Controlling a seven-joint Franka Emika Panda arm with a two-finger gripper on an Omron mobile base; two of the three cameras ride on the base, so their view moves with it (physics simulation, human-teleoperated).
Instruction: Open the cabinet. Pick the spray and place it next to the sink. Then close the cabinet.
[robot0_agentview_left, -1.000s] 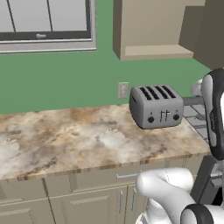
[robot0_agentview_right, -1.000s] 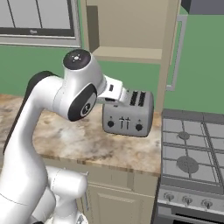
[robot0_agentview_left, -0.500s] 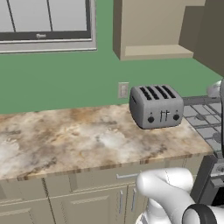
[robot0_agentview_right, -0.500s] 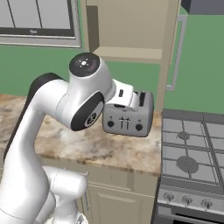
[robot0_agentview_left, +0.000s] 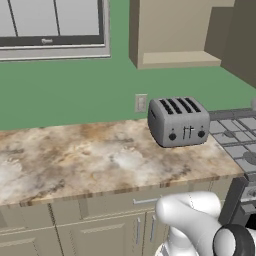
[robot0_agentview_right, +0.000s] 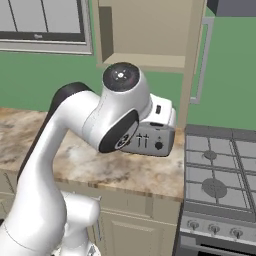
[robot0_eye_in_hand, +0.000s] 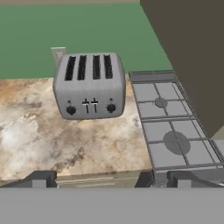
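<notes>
1. Two dark fingertips (robot0_eye_in_hand: 43, 178) of the pincer (robot0_eye_in_hand: 111, 180) are seen wide apart, released, with nothing held between them.
2. The cabinet (robot0_agentview_right: 150, 30) is mounted on the green wall above the toaster (robot0_eye_in_hand: 89, 85); its door (robot0_agentview_right: 192, 55) is seen swung open.
3. The toaster is set on the marbled bench (robot0_agentview_left: 75, 160), beside the stove (robot0_eye_in_hand: 175, 127).

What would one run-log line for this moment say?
cabinet: door open, shelf bare | toaster: on counter beside stove | end effector: open, holding nothing, facing toaster
</notes>
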